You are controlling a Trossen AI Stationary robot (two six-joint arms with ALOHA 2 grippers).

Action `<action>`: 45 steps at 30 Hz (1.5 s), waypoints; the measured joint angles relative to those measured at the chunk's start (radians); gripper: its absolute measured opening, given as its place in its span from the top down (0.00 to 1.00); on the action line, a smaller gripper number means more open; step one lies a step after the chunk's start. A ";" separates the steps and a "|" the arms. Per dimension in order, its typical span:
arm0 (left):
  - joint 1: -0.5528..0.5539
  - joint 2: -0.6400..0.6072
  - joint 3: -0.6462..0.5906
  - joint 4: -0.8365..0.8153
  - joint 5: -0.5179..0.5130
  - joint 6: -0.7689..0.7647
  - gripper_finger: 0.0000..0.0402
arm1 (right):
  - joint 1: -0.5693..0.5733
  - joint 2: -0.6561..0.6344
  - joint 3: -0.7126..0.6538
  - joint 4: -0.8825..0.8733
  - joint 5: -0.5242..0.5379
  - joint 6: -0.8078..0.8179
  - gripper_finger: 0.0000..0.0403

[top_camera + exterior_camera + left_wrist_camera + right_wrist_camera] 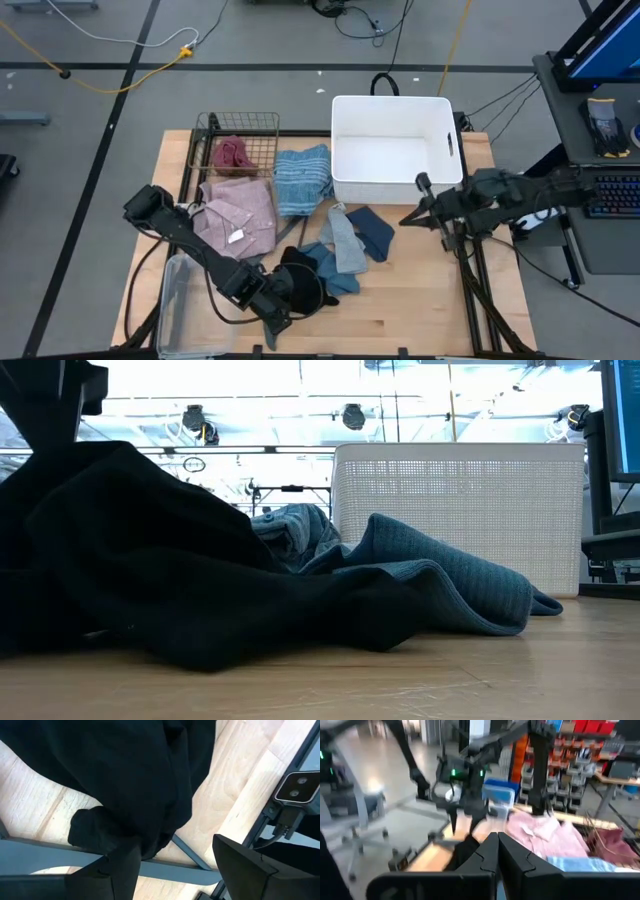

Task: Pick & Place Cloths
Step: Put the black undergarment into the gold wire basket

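Left gripper low at the near edge of the wooden table, jaws parted, hanging over the black cloth; in the left wrist view the 2 fingers stand apart with a fold of that cloth drooping between them, gripped by neither as far as I can judge. Right gripper moves clenched and empty near the front corner of the white bin. Black cloth lies heaped at the near end of the pile, just beside the teal cloth; the pink checked shirt, blue striped towel and a maroon piece in the wire basket lie farther back. Handling, as a judgement: light, limp, non-fragile; it will drape and trail, possibly dragging the neighbouring teal cloth. Best hold is a raised fold near the heap's middle, pinched deep. Room: table edge is close under the left gripper, so lift straight up first; the path to the bin crosses the pile and nears the right arm.
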 joint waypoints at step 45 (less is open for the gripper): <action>0.043 0.002 -0.231 0.129 0.029 -0.027 0.76 | -0.001 -0.321 -0.271 0.135 0.054 0.081 1.00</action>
